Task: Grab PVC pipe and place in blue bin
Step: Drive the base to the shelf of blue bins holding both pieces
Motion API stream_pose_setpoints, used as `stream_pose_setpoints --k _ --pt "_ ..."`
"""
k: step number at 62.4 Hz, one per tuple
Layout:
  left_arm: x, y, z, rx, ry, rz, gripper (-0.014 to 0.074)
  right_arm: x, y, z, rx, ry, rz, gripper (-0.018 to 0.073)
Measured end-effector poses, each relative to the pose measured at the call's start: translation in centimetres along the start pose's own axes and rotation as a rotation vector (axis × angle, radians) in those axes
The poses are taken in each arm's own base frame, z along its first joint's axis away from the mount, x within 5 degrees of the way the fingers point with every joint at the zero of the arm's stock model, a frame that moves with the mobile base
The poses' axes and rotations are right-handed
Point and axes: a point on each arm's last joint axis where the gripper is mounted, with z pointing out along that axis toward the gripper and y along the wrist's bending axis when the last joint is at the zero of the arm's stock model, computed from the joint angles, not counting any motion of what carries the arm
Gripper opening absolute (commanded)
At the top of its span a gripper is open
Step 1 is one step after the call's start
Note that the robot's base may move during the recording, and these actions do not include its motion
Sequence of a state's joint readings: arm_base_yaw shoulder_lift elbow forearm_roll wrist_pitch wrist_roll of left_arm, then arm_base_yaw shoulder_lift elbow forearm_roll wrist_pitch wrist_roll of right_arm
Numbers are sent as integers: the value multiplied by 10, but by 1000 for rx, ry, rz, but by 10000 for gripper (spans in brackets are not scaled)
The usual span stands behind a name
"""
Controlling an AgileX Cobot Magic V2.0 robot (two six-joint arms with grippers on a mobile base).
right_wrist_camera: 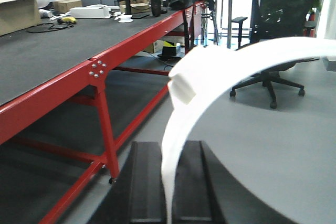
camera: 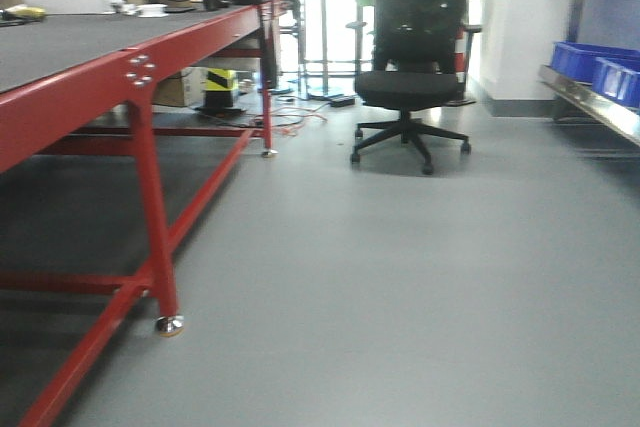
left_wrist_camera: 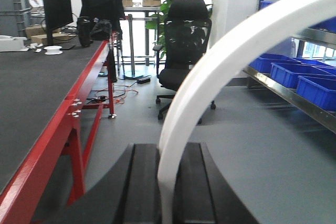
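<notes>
Pipe grabbed, carry step now
Left and right jaws both pinch PVC pipe [left_wrist_camera: 202,77]; next we line up over a blue bin [left_wrist_camera: 283,72].

We see a long tabletop [camera: 70,42] along the left, running from near to far, with a dark surface and a red frame. Toward its far end stand a monitor [left_wrist_camera: 55,3], a white dish [left_wrist_camera: 53,50] and a cardboard box [right_wrist_camera: 18,11]. The grey floor [camera: 400,287] carries a black office chair [camera: 407,97] and loose cables [left_wrist_camera: 118,90]. On the right, a metal shelf [camera: 590,102] holds blue bins [camera: 580,59].
</notes>
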State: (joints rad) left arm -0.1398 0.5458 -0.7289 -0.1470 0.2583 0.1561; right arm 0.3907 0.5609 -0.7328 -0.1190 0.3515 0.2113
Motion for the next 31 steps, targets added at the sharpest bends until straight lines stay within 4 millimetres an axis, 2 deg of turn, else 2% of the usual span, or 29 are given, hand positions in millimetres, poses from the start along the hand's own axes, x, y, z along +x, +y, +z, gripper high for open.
stream_pose_setpoints --k 31 --pt "0 0 0 0 0 0 -111 0 0 0 0 0 2 -168"
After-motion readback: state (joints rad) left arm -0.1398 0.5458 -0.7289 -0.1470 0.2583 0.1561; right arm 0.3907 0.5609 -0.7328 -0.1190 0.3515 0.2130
